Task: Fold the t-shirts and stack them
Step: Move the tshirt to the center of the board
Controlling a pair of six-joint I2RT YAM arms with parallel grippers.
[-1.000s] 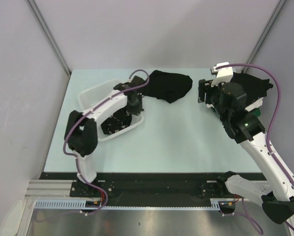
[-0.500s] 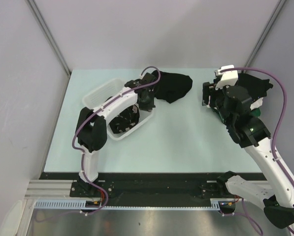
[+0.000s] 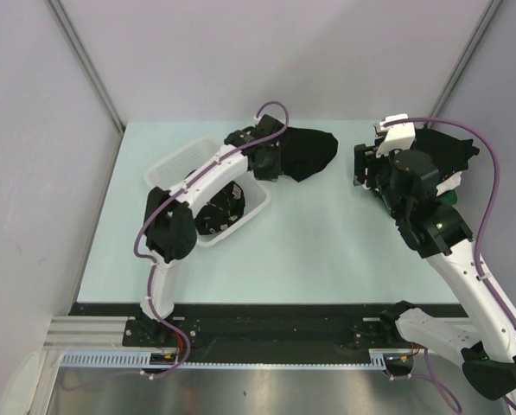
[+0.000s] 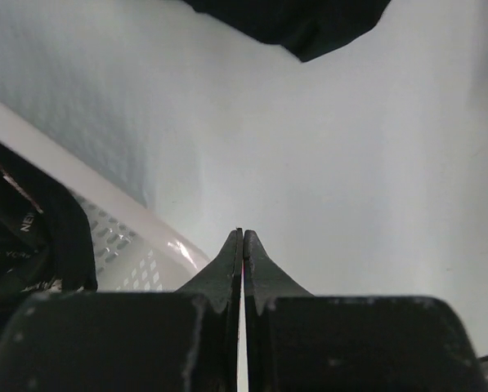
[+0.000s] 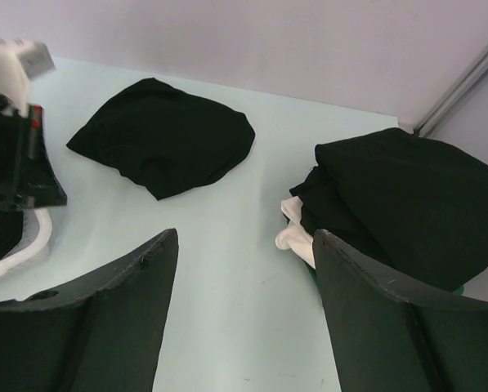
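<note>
Left gripper [image 4: 242, 238]: jaws pressed flat together, nothing between them. The tips point at bare table [image 4: 374, 188], just past the rim of the basket [image 4: 121, 233]. In the top view the left arm reaches out to the far side, and its wrist overlaps the left edge of the loose shirt [image 3: 308, 150].

Loose shirt: black, unfolded, lying fairly flat. It lies on the far middle of the table, beside the basket but not in it.

Basket: white plastic mesh, left of centre, set at an angle to the table edge. It holds a second black shirt, the basket shirt [image 3: 216, 210]. That one is crumpled, and white lettering shows on it in the left wrist view.

Right gripper [image 5: 245, 237]: jaws spread wide and empty. It is held in the air over the table, between the loose shirt and the stack [image 3: 443, 154], touching neither.

Stack: folded black shirts piled at the far right corner of the table. A white shirt [image 5: 295, 237] sticks out from under the pile on the side facing the table's middle. How many shirts are in the pile cannot be told.
</note>
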